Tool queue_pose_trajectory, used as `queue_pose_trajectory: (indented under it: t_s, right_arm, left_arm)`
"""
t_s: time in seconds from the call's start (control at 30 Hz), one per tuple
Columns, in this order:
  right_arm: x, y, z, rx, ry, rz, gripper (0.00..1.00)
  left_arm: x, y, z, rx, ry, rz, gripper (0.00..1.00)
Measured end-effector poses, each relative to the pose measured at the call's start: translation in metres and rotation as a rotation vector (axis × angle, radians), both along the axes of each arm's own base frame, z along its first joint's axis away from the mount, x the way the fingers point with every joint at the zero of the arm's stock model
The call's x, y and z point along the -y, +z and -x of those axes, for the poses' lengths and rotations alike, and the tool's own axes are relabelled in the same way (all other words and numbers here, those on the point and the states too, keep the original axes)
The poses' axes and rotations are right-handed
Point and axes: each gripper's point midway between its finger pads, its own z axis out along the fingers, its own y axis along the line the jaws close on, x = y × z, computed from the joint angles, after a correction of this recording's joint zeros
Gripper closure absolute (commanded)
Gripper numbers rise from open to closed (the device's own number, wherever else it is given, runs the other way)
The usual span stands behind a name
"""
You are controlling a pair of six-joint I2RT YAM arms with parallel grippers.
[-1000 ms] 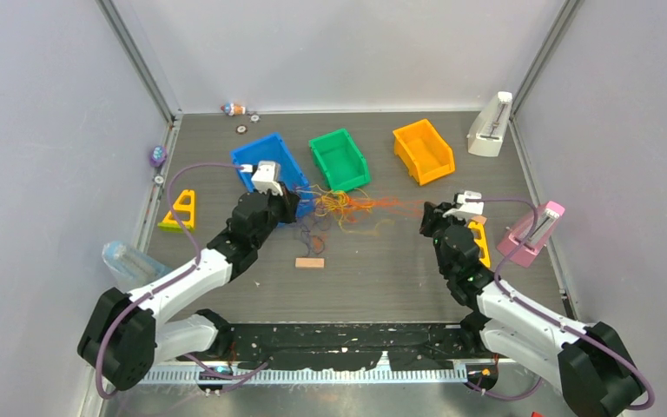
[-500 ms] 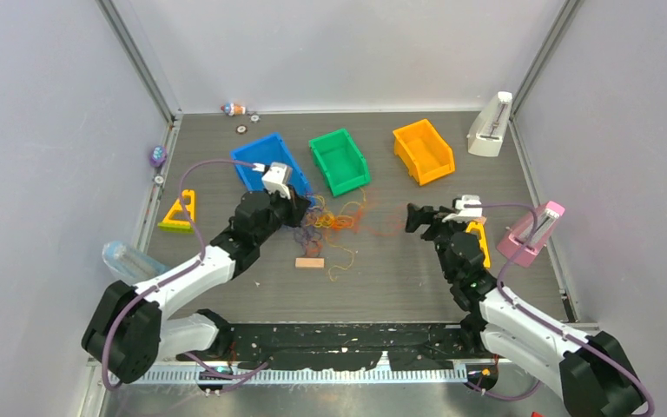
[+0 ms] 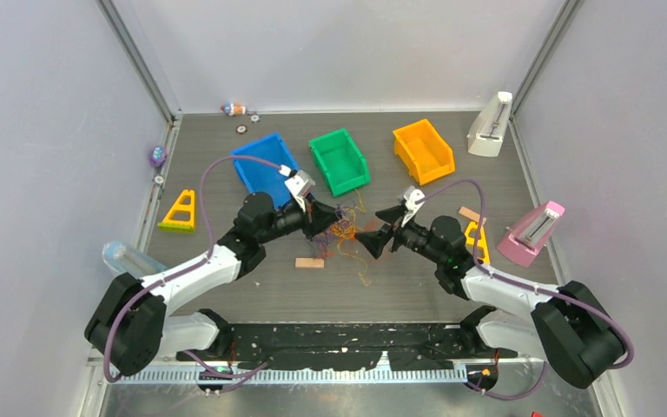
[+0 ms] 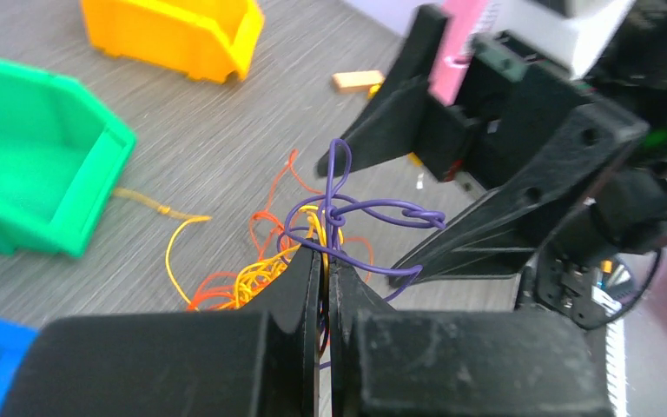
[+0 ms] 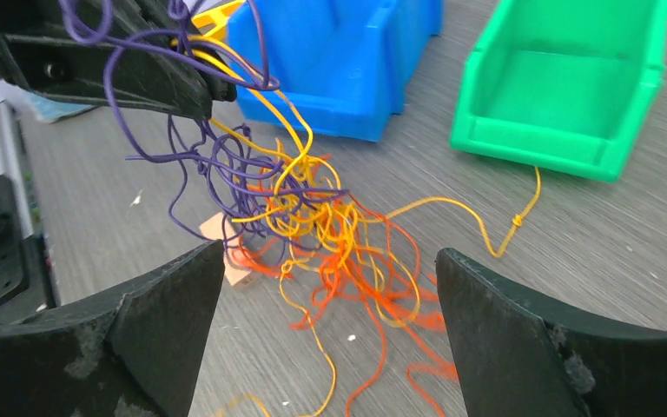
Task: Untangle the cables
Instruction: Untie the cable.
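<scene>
With the left pincer (image 4: 324,252) pinched shut on purple and yellow strands, and the cables (image 3: 344,231) dangling from it to the desk (image 3: 399,278) before the green bin (image 3: 340,161), the right pincer (image 3: 379,228), gaping wide, could grab the whole knot and tighten it.

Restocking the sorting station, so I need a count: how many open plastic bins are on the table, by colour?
Blue open plastic bin: 1
Green open plastic bin: 1
Orange open plastic bin: 1
Total: 3
</scene>
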Motion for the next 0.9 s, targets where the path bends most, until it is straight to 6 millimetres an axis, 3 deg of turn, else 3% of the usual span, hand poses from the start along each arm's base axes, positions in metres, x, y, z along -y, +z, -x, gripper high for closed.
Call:
queue_pose_trajectory:
  t_s: [0.13,0.27,0.3,0.33,0.37,0.43,0.53,0.63,0.77,0.9]
  right_arm:
    - [-0.018,0.004,0.006,0.008,0.089,0.009,0.06]
    - [-0.033,-0.002,0.004,-0.013,0.134,0.038,0.21]
    - [-0.037,-0.005,0.004,-0.023,0.143,0.048,0.38]
    - [-0.04,-0.008,0.003,-0.032,0.151,0.059,0.48]
    - [-0.043,-0.009,0.003,-0.034,0.157,0.07,0.68]
    - [-0.047,-0.013,0.001,-0.045,0.167,0.089,0.89]
    - [-0.047,-0.014,0.003,-0.057,0.167,0.092,0.94]
    - [-0.043,-0.006,0.004,-0.039,0.149,0.08,0.95]
    - [-0.033,0.015,0.012,-0.009,0.12,0.03,0.94]
    - [-0.029,0.028,0.014,-0.023,0.097,-0.011,0.95]
  left_arm:
    - [0.006,0.026,0.016,0.079,-0.086,0.072,1.0]
    - [0.007,0.046,0.027,0.142,-0.136,0.126,1.0]
    - [0.007,0.05,0.029,0.15,-0.143,0.137,1.0]
    - [0.007,0.051,0.03,0.153,-0.148,0.143,1.0]
    - [0.007,0.052,0.031,0.153,-0.149,0.147,1.0]
    - [0.006,0.051,0.03,0.154,-0.136,0.149,1.0]
    - [0.001,0.047,0.021,0.141,-0.07,0.137,1.0]
    - [-0.005,0.034,0.007,0.106,0.015,0.087,0.84]
    - [-0.007,0.023,-0.007,0.069,0.068,0.04,0.83]
    - [-0.008,0.013,-0.01,0.056,0.077,0.008,0.4]
